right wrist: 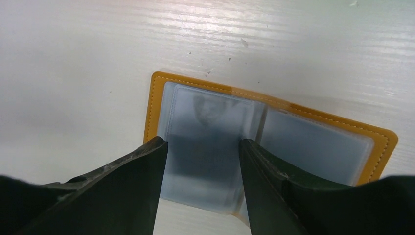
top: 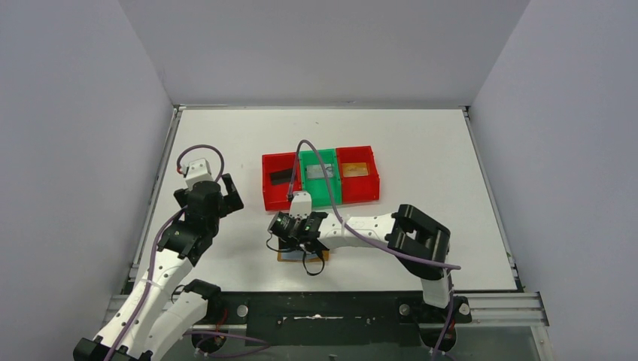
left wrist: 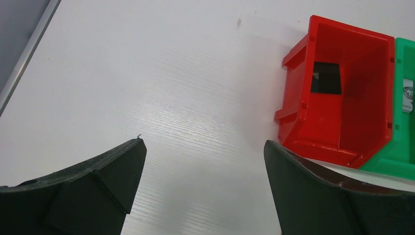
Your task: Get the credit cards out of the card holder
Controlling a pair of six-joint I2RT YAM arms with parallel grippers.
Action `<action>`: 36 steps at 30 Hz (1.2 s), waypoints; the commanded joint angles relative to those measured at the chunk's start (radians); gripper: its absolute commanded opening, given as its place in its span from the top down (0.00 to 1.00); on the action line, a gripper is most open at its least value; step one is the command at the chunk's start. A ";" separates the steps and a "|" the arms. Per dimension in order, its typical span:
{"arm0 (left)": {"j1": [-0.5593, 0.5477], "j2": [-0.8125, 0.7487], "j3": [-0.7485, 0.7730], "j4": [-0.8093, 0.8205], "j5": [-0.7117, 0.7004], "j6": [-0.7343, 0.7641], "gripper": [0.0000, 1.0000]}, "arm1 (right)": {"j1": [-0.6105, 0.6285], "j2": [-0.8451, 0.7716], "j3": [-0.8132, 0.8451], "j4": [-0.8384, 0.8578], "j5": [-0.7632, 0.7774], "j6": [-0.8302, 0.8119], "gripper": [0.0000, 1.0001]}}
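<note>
The card holder [right wrist: 156, 105] lies open flat on the white table, with an orange-tan border and two pale blue-grey inner panels. My right gripper [right wrist: 203, 147] is open just above it, and its fingers [right wrist: 132, 181] straddle the left panel [right wrist: 210, 127]. A faint dark shape shows through that panel; I cannot tell if it is a card. In the top view the right gripper [top: 297, 229] hides most of the holder [top: 285, 258]. My left gripper [top: 209, 197] is open and empty over bare table, also seen in the left wrist view [left wrist: 204, 143].
A row of bins stands behind the holder: a red bin [top: 271, 197] with a black card [top: 281, 177], a green bin [top: 322, 197] with a pale card [top: 321, 171], and a red bin [top: 361, 192] with an orange-gold card [top: 359, 169]. The left wrist view shows the left red bin [left wrist: 313, 142].
</note>
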 commanded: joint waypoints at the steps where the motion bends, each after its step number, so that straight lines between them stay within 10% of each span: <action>1: 0.005 -0.002 0.013 0.059 0.003 0.010 0.06 | 0.005 0.023 0.053 -0.029 0.005 0.015 0.44; 26: 0.007 0.001 0.015 0.063 0.069 0.018 0.06 | -0.021 -0.070 -0.080 0.110 0.007 0.027 0.79; 36: 0.006 0.031 -0.053 0.140 0.610 -0.137 0.06 | -0.097 -0.227 -0.416 0.597 -0.180 0.051 0.77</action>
